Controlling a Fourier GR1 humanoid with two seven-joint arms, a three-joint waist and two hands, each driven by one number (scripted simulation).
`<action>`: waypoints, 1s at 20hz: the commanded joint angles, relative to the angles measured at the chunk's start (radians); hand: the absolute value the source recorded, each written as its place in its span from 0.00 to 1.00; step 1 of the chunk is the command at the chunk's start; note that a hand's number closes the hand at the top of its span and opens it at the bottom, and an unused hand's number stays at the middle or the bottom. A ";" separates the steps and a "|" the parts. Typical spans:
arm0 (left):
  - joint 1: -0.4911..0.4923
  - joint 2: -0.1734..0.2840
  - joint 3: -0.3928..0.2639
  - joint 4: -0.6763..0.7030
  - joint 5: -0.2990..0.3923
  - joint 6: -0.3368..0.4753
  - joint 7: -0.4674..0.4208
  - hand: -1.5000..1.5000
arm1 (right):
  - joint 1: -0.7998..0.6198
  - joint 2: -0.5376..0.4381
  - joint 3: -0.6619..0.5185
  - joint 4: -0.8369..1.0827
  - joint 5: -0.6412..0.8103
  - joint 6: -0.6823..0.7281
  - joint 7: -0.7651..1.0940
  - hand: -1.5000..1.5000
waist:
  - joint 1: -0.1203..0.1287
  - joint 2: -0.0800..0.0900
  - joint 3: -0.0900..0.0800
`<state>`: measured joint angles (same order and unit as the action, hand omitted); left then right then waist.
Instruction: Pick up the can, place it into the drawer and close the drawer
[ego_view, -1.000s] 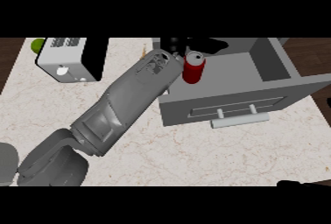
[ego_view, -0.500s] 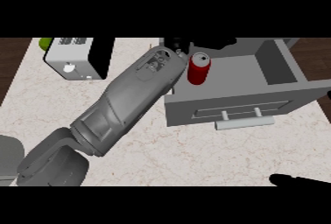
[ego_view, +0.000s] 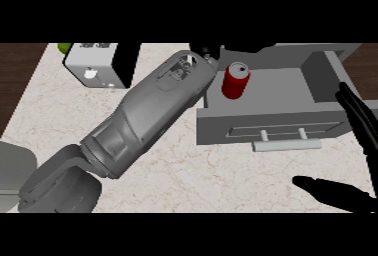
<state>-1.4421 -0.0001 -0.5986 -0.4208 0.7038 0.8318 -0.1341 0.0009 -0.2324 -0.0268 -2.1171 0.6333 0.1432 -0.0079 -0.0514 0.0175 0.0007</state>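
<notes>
A red can (ego_view: 235, 81) with a silver top stands upright inside the open grey drawer (ego_view: 317, 102), near its left side. My left forearm runs from the lower left up to the drawer's left side. Its black hand (ego_view: 206, 52) sits just behind and left of the can, with fingers spread along the drawer's back and not curled round the can. My right hand (ego_view: 356, 118) shows at the right edge, fingers straight over the drawer's right front corner and thumb (ego_view: 329, 192) lower down, holding nothing.
The drawer's front panel carries a pale bar handle (ego_view: 286, 145) facing me. A white boxy appliance (ego_view: 93, 68) with a black side stands at the back left, a green object (ego_view: 64, 48) behind it. The marble counter (ego_view: 221, 180) ends at dark wood on the left.
The can was already standing in the drawer beside my left hand, and still is. My right hand has risen into view from the lower right.
</notes>
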 joint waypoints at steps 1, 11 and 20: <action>-0.061 0.000 -0.007 -0.001 -0.013 0.004 0.070 0.00 | -0.032 -0.017 0.058 0.117 0.168 -0.050 -0.021 0.00 | 0.039 -0.011 0.000; -0.001 0.060 0.012 -0.101 -0.065 0.014 0.128 0.00 | -0.098 0.051 0.150 0.422 0.432 -0.265 -0.037 0.00 | 0.064 -0.020 0.000; 0.121 0.230 -0.018 -0.357 -0.119 -0.006 0.280 0.00 | -0.278 0.092 0.068 0.756 0.459 -0.397 -0.060 0.00 | 0.085 -0.023 0.000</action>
<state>-1.3593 0.1702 -0.6145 -0.6860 0.6036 0.8268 0.0882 -0.2161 -0.1677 0.0470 -1.4895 1.0626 -0.2195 -0.0796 0.0292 -0.0132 -0.0090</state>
